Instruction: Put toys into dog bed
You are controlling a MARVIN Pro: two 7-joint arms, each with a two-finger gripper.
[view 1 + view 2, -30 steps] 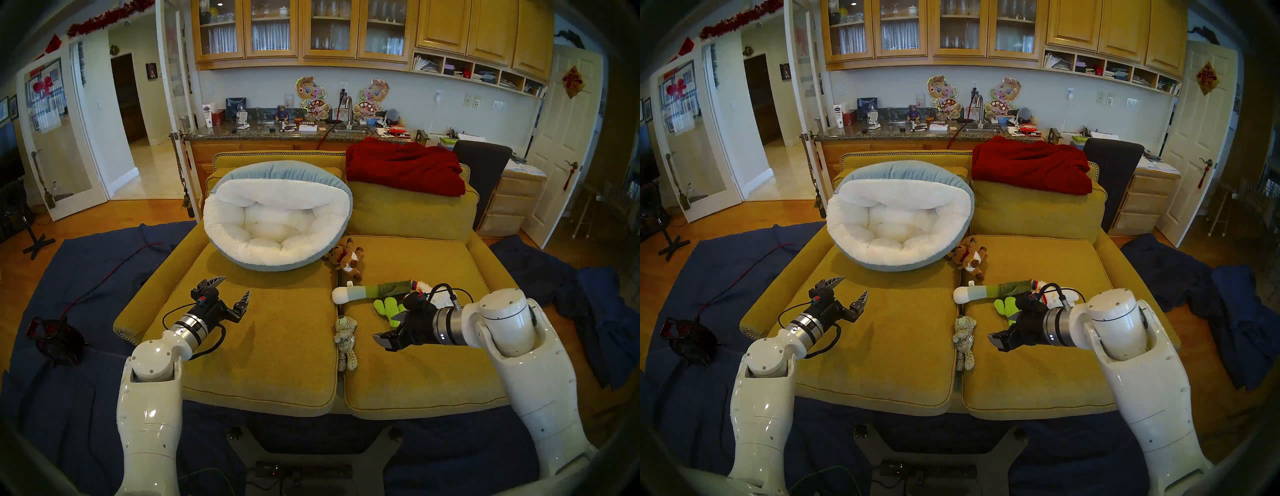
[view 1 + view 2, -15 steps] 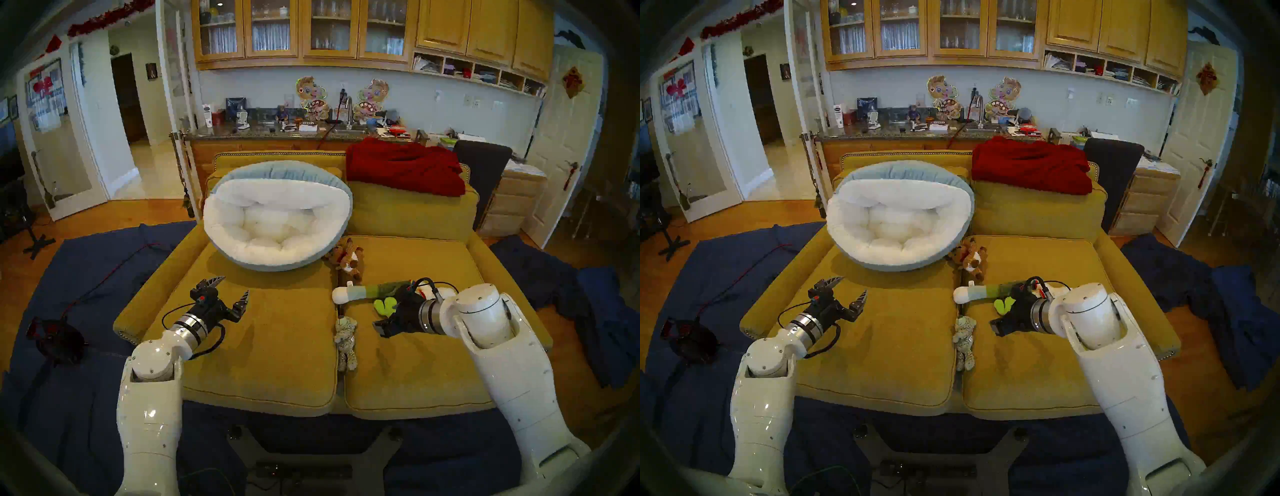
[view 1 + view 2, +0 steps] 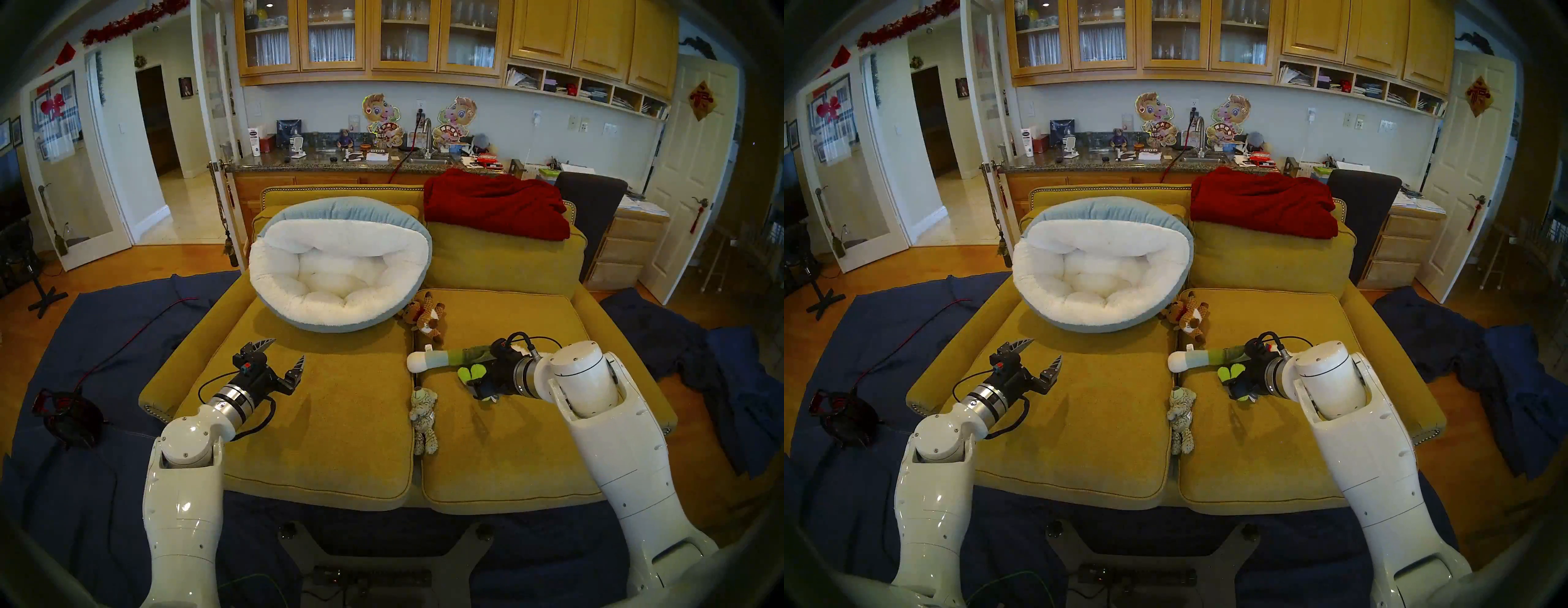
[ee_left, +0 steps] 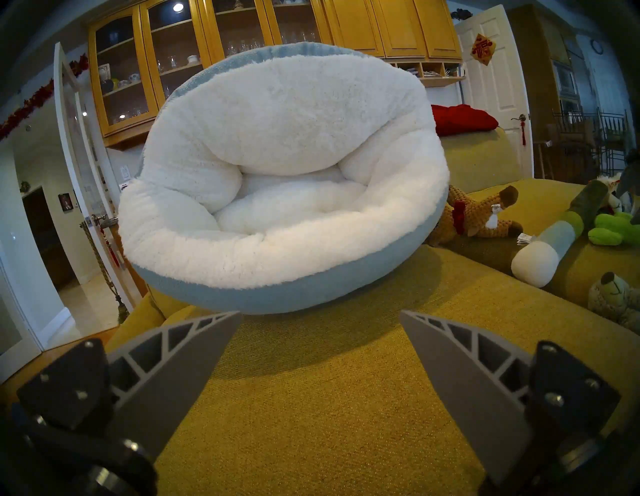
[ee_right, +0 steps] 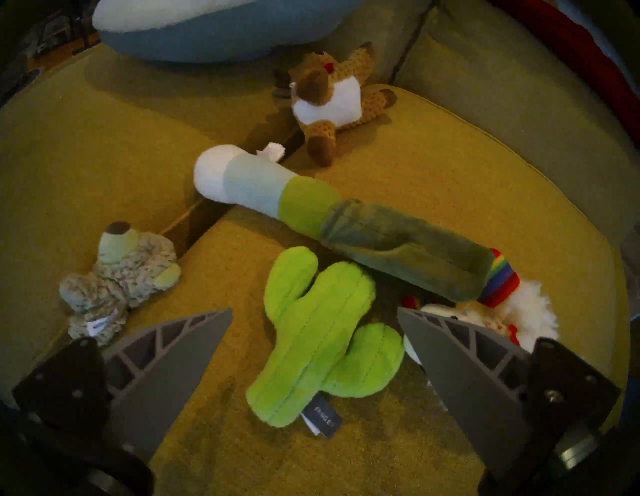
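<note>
The dog bed (image 3: 339, 271) sits tipped against the sofa's (image 3: 322, 433) back cushion on the left seat, its white fleece hollow facing the robot, presumably so toys can be dropped in from the front; nothing lies in it yet. All five toys are on the right seat: the brown knitted animal (image 3: 426, 318) just beside the bed's rim, the long tube (image 3: 441, 358) lying crosswise, the grey spotted cub (image 3: 422, 418) along the seam between cushions, the white animal (image 5: 530, 304) mostly hidden. The right end effector (image 5: 315, 350) tilts down over the green cactus (image 5: 322, 332), fingers spread wide either side, not touching it, lined up to pinch its body. The left end effector (image 3: 280, 354) waits apart over bare cushion, empty.
</note>
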